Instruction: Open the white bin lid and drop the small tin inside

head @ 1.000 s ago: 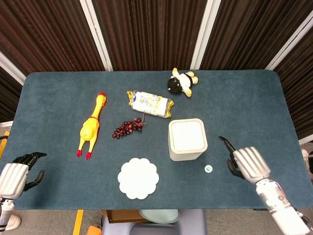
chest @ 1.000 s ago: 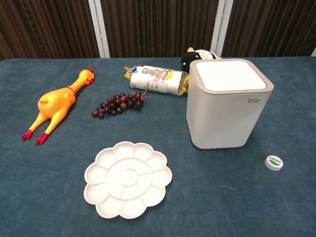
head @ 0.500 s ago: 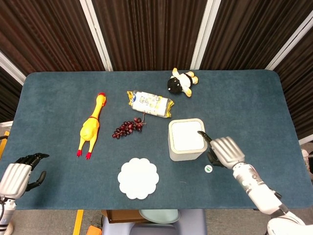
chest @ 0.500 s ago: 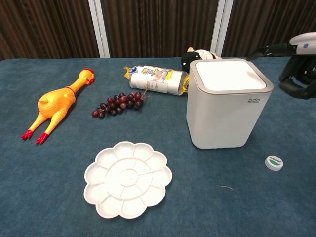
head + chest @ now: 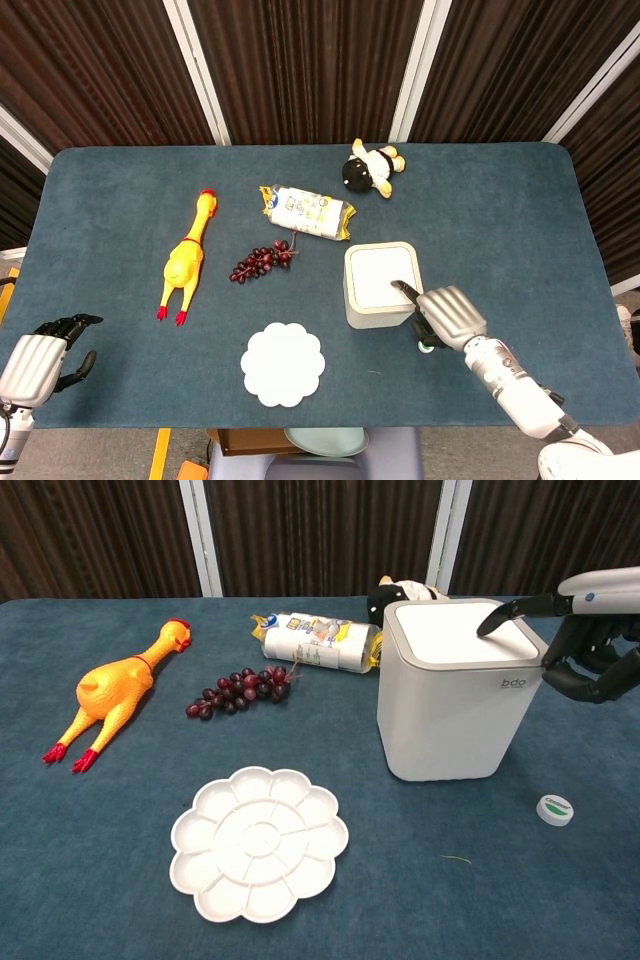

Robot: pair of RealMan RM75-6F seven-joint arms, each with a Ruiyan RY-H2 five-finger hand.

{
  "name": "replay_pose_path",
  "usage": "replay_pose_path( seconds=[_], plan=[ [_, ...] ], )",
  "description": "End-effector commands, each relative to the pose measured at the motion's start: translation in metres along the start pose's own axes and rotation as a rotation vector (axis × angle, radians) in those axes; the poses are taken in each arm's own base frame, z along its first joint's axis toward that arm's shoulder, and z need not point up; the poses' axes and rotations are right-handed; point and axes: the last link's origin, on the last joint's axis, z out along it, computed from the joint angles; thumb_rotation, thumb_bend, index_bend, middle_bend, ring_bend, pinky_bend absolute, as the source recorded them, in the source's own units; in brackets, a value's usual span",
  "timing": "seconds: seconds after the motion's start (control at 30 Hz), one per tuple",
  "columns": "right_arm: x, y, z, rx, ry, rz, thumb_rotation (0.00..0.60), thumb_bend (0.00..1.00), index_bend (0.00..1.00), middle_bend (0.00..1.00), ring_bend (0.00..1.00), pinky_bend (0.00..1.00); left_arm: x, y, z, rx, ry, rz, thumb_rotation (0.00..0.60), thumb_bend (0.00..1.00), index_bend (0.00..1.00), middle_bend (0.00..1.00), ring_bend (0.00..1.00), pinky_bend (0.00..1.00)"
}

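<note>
The white square plastic bin [image 5: 450, 695] with its flat white lid [image 5: 462, 633] closed stands upright on the dark blue carpeted surface [image 5: 110, 200], right of centre. The small round tin with a green-and-white top [image 5: 555, 809] lies on the surface just beside the bin, on its near right side; in the head view it is mostly hidden under the right robot hand [image 5: 448, 317]. That robot hand hangs at the bin's right edge, one dark finger [image 5: 508, 612] stretched out over the lid's right rim, the others curled in with nothing in them; whether the fingertip touches the lid cannot be told.

Behind the bin lie a white-and-yellow wrapped snack packet [image 5: 306, 211] and a black-and-white plush sheep [image 5: 370, 166]. A bunch of dark red grapes [image 5: 260, 262] lies left of the bin, a yellow rubber chicken [image 5: 186, 258] further left. A white flower-shaped paint palette [image 5: 283, 364] sits near the front edge.

The left robot hand [image 5: 40, 352] is at the surface's near left corner, well apart from everything, fingers loosely curled and holding nothing.
</note>
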Motion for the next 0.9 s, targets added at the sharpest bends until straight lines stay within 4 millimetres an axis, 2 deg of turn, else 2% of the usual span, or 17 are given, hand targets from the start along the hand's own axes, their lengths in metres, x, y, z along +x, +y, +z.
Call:
replay_pose_path(
  seconds=[0.03, 0.9],
  plan=[
    [0.000, 0.001, 0.000, -0.002, 0.002, 0.004, 0.600, 0.65, 0.24, 0.84, 0.90, 0.83, 0.000, 0.000, 0.000, -0.001, 0.000, 0.002, 0.600, 0.44, 0.27, 0.30, 0.33, 0.43],
    [-0.004, 0.012, 0.002, -0.024, -0.001, 0.042, 0.600, 0.65, 0.24, 0.84, 0.90, 0.83, -0.001, 0.000, 0.000, 0.000, -0.006, 0.004, 0.600, 0.44, 0.27, 0.31, 0.33, 0.43]
  ],
)
